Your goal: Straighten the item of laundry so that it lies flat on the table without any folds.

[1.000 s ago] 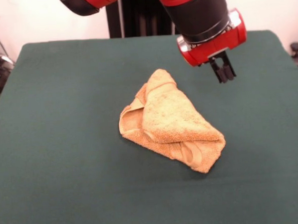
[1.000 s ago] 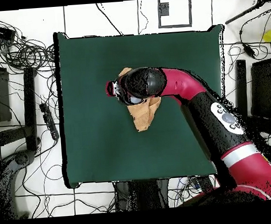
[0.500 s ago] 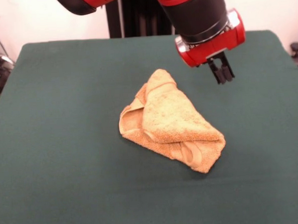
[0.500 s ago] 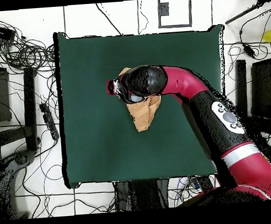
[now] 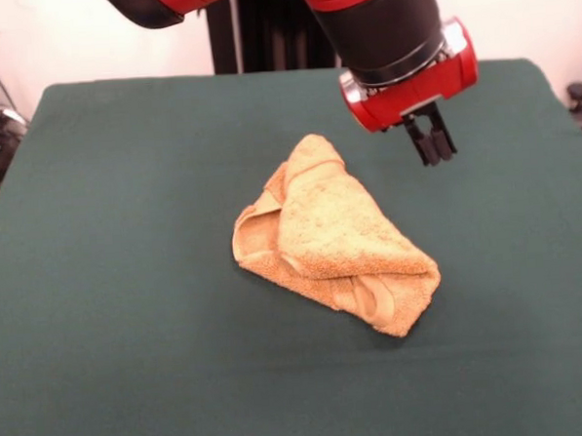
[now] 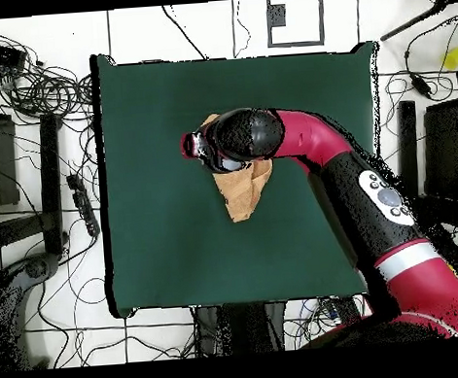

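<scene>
The golden-orange towel (image 5: 329,237) lies folded over itself in a bunched, roughly triangular heap near the middle of the dark green table (image 5: 109,286). In the overhead view the towel (image 6: 241,190) is partly hidden under the arm. My gripper (image 5: 433,151) hangs in the air to the right of the towel's far end and above it, not touching it. Its black fingers (image 5: 428,142) are close together and hold nothing. In the overhead view the gripper's red head (image 6: 199,145) sits just left of the towel's upper end.
The red and black arm (image 6: 350,183) reaches across the table from the lower right in the overhead view. Cables and equipment (image 6: 31,89) lie on the floor around the table. Bare green cloth surrounds the towel on all sides.
The gripper has hardly moved. The towel has not moved.
</scene>
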